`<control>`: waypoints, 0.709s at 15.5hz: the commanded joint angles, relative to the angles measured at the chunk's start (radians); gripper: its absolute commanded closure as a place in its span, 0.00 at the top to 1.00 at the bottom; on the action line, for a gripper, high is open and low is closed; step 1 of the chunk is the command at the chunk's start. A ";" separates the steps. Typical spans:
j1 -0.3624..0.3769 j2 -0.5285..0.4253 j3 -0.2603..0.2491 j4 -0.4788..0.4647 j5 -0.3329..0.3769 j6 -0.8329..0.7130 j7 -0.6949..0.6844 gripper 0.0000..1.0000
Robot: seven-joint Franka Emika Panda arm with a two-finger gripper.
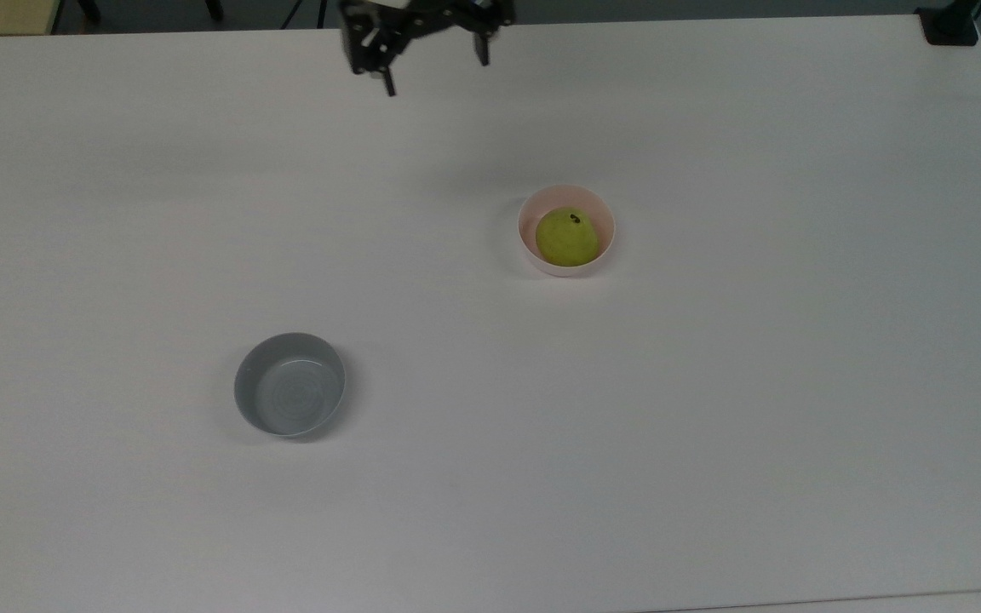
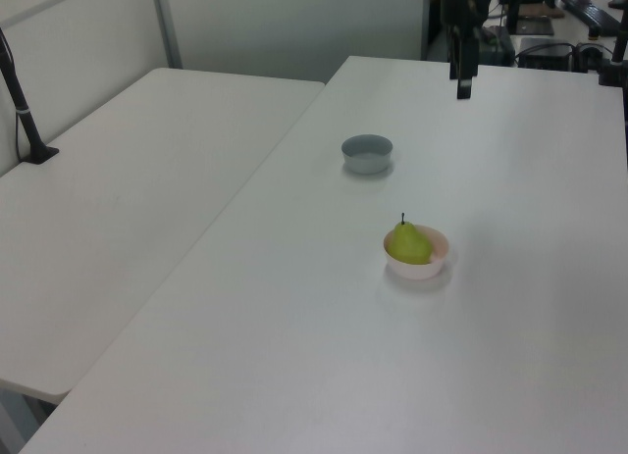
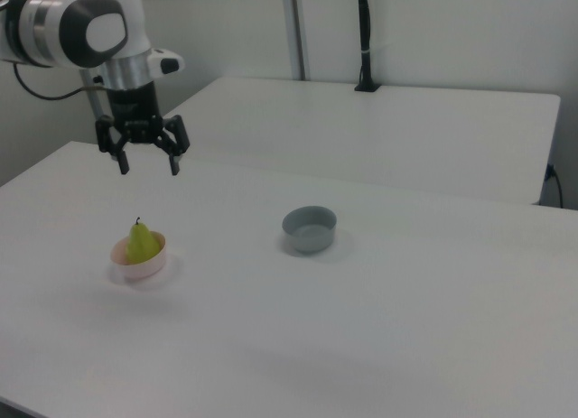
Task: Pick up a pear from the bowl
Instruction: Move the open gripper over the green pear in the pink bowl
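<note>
- One pear (image 1: pixel 568 237): yellow-green, rounded, short dark stem pointing up, sitting inside the pink bowl (image 1: pixel 542 255) and filling most of it.
- Two bowls in all: the pink one near the table's middle, plus one grey bowl (image 1: pixel 289 385), empty, well apart toward the top view's lower left.
- One gripper (image 1: pixel 435 72), black fingers spread wide with nothing between them, hanging in the air above the table's (image 1: pixel 712 426) far edge, at the top view's top, well apart from the pear.
- Wide bare white tabletop around both bowls; second white table (image 2: pixel 118 209) just beside, on the left view's left.
</note>
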 commanded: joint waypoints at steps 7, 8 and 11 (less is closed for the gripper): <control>0.098 0.058 0.047 -0.239 0.072 0.395 0.170 0.98; 0.098 0.078 0.061 -0.245 0.072 0.430 0.187 0.98; 0.107 0.136 0.080 -0.247 0.072 0.472 0.207 0.98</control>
